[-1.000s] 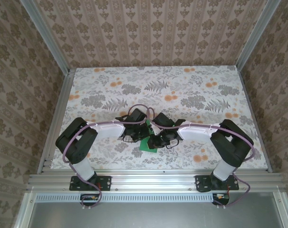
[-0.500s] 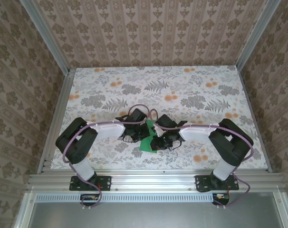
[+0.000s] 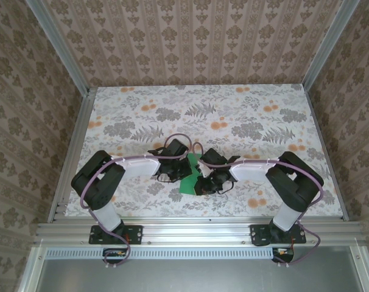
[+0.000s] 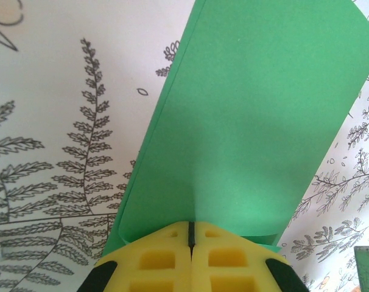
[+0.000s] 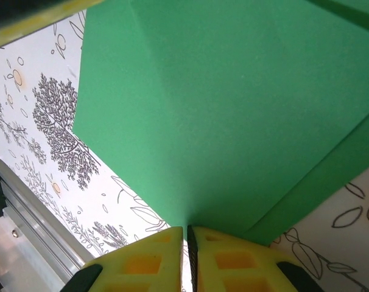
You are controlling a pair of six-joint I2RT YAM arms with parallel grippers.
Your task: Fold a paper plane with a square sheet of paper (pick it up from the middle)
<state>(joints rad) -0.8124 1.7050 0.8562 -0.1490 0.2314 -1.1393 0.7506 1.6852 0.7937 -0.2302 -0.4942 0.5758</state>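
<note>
- The green paper (image 3: 187, 184), already creased into a smaller shape, lies between the two wrists, a little in from the near rail (image 3: 190, 226) of the counter (image 3: 142, 121) and about midway along that rail.
- The left fingers (image 4: 154, 261) are clamped shut on one edge of it, and the right fingers (image 5: 149, 258) are slightly open at a folded edge. The left grip doesn't look slack.
- Step in hand, as I judge it: mid-fold, forming a flap.
- The next move calls for laying that flap over and pressing the crease flat — gently, without tearing.

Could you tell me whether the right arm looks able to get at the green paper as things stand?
Seemingly yes: the right gripper is slightly open at the green paper, with nothing between.
</note>
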